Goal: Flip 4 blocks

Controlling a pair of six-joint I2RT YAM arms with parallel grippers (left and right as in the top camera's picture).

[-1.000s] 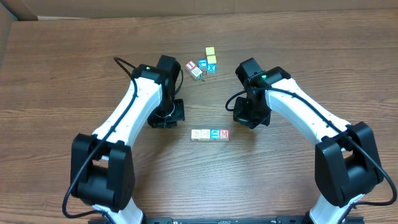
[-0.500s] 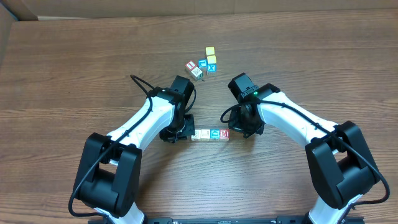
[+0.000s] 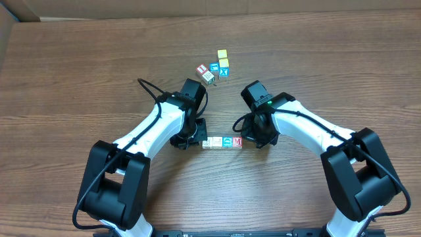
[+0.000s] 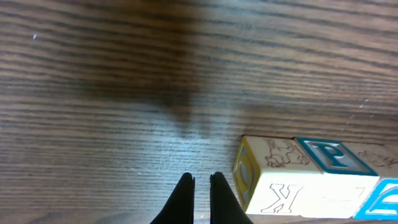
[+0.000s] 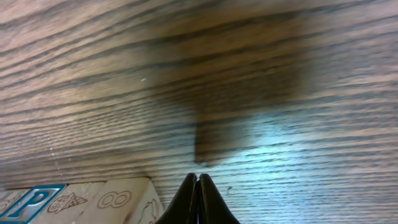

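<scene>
Four small wooden alphabet blocks [image 3: 222,142] lie in a straight, tight row on the brown wood-grain table [image 3: 79,72], near its middle and between the two arms. From the overhead camera the row runs from a cream-faced block [image 3: 206,142] at the left end, through a second pale one and a blue-faced block [image 3: 227,142], to a red-faced block marked M [image 3: 237,141] at the right end.

The left arm [image 3: 154,122] rises from its base at the lower left. Its white forearm slants up and inward, then the wrist folds down so the black gripper head sits at the left end of the row. The right arm [image 3: 309,125] mirrors it from the lower right, with its wrist bent down at the red end.

In the left wrist view the left gripper [image 4: 201,182] points down at bare table. Its two black fingers are drawn nearly together with only a thin slit between them and hold nothing. The cream-faced block is just to their right, and whether it touches them is unclear.

In the right wrist view the right gripper [image 5: 197,182] has its fingers pressed fully together and is also empty. The tips are on or just above the table, just beside the end of the row.

A loose cluster of yellow, blue and red cubes [image 3: 216,66] lies well apart, farther back on the table.
</scene>
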